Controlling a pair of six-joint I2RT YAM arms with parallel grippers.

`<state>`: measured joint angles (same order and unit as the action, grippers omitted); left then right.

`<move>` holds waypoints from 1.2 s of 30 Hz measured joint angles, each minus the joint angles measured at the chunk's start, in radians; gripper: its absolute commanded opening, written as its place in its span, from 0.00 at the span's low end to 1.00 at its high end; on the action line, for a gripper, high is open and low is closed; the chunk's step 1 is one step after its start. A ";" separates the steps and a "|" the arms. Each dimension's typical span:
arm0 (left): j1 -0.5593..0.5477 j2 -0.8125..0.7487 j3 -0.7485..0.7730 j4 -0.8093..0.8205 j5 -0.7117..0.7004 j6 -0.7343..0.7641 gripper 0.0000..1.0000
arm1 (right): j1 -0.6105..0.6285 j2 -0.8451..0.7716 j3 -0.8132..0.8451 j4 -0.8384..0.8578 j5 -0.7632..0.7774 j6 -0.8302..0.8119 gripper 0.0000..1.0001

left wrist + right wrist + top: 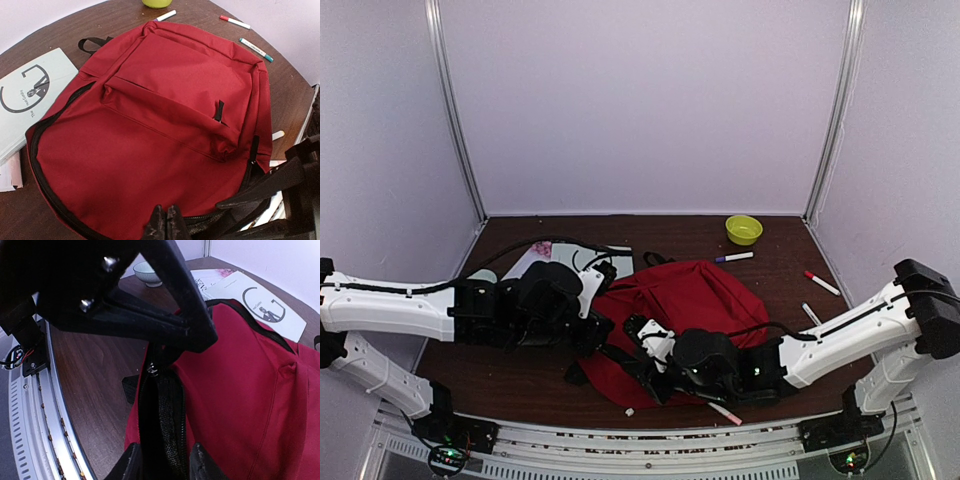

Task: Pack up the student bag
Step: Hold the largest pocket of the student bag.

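straddling student bag (240, 390) zipper edge, right end effector (165, 461)

A white booklet (30, 100) bears a large black emblem shaped like the letter G, enclosing a short line of print that reads "The Great Gatsby". No other lettering is legible.
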<state>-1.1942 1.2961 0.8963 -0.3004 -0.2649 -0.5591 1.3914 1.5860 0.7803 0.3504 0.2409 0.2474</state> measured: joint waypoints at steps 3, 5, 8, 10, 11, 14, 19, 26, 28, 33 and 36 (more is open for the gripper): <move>-0.001 0.000 0.000 0.000 0.000 0.000 0.00 | -0.010 0.034 0.018 -0.011 -0.018 0.011 0.25; -0.001 0.000 0.000 0.000 0.000 0.000 0.00 | -0.014 0.047 0.023 -0.013 -0.030 0.015 0.23; -0.001 0.000 0.000 0.000 0.000 0.000 0.00 | -0.023 0.052 0.027 -0.016 -0.044 0.019 0.18; -0.001 0.000 0.000 0.000 0.000 0.000 0.00 | -0.031 0.052 0.027 -0.016 -0.052 0.020 0.17; -0.001 0.000 0.000 0.000 0.000 0.000 0.00 | -0.034 0.052 0.027 -0.016 -0.055 0.022 0.18; -0.002 0.000 0.000 0.000 0.000 0.000 0.00 | -0.050 0.052 0.027 -0.015 -0.064 0.027 0.22; -0.005 0.000 0.003 -0.001 0.007 0.000 0.00 | -0.067 0.052 0.027 -0.015 -0.067 0.030 0.27; -0.009 0.021 0.023 -0.002 0.018 0.000 0.00 | -0.074 0.052 0.027 -0.017 -0.143 0.010 0.25; -0.010 0.024 0.025 -0.003 0.018 0.000 0.00 | -0.074 0.052 0.027 -0.017 -0.167 0.009 0.18; -0.010 0.024 0.028 -0.008 0.016 0.000 0.00 | -0.074 0.052 0.032 -0.022 -0.203 -0.001 0.00; -0.010 0.024 0.029 -0.016 0.002 -0.001 0.00 | -0.074 0.052 0.035 -0.030 -0.207 -0.006 0.00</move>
<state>-1.2045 1.3201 0.9249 -0.3161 -0.2626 -0.5598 1.3174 1.6382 0.8154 0.3202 0.0338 0.2417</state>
